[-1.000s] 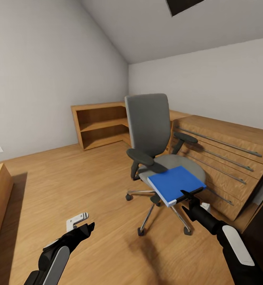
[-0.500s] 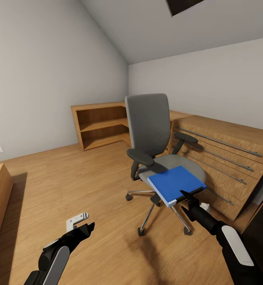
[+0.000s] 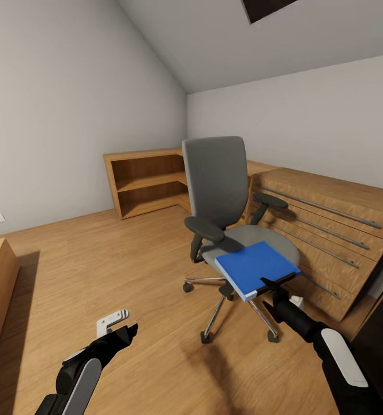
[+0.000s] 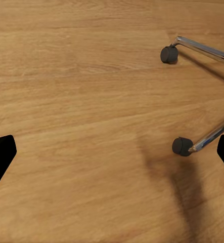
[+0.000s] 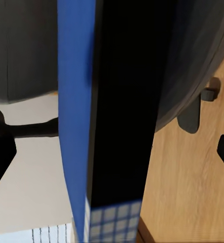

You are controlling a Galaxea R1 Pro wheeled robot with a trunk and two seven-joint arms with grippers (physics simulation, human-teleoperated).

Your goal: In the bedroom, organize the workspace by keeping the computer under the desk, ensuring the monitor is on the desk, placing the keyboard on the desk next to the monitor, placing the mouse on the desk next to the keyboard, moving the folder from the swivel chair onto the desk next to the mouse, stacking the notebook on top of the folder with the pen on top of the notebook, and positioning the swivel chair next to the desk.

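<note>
The folder (image 3: 257,268) lay on the swivel chair (image 3: 233,219); its near corner was met by the right gripper (image 3: 270,284), whose grip could not be made out. The left gripper (image 3: 129,331) was spread, empty.

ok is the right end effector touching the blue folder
Cannot tell. In the head view the right end effector overlaps the folder corner; the right wrist view shows no plain contact.

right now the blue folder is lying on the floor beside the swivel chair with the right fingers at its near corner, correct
Not quite. The blue folder is not on the floor: the head view shows it on the seat of the swivel chair, its near corner jutting past the seat's front edge. The rest holds: the right fingers are at that near corner.
</note>
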